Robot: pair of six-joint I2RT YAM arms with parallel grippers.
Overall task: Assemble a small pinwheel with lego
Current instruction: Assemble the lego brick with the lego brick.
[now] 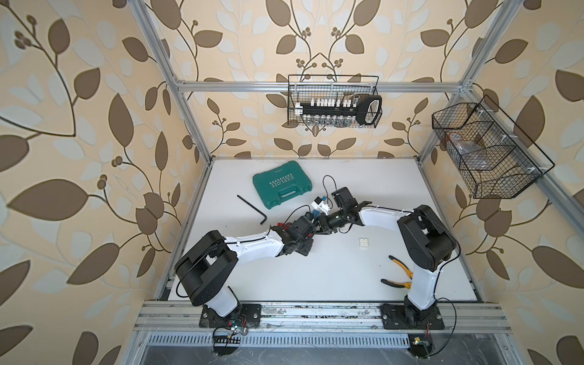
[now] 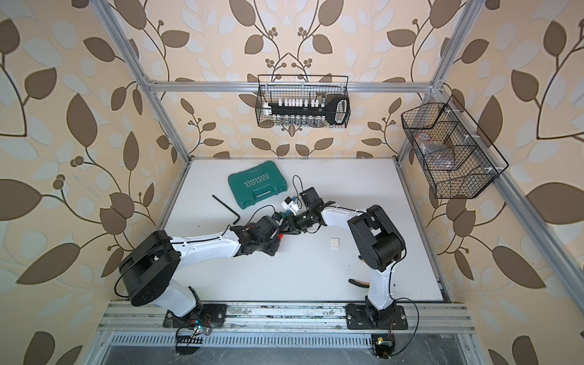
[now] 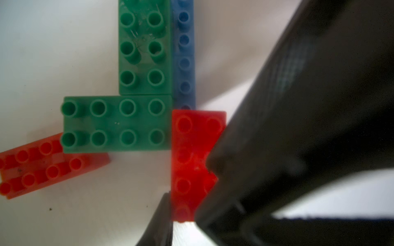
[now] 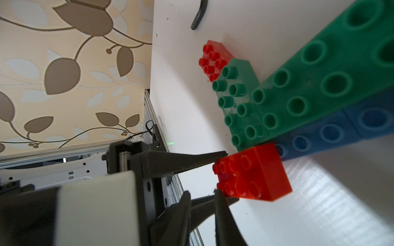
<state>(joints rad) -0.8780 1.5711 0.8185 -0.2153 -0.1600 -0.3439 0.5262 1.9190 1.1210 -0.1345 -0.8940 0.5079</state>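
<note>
Seven bricks, two robot arms, two baskets, and one each of everything else.

Bricks: two red, namely the red brick (image 3: 191, 159) beside the green ones and the stray red brick (image 3: 42, 168); two green bricks (image 3: 145, 46) (image 3: 117, 123); two blue bricks (image 4: 315, 138) (image 4: 379, 121), told apart by a seam; one white brick (image 1: 363, 243). Also on the worktop (image 1: 316, 278): one teal case (image 1: 281, 185), one black hex key (image 1: 252, 208), one pair of pliers (image 1: 399, 275). On the frame: two wire baskets (image 1: 295, 91) (image 1: 505, 177), one holding one black socket rack (image 1: 335, 109), the other one clear bag (image 1: 467, 147). Robot arms (image 1: 252, 245) (image 1: 379, 218): two.
</note>
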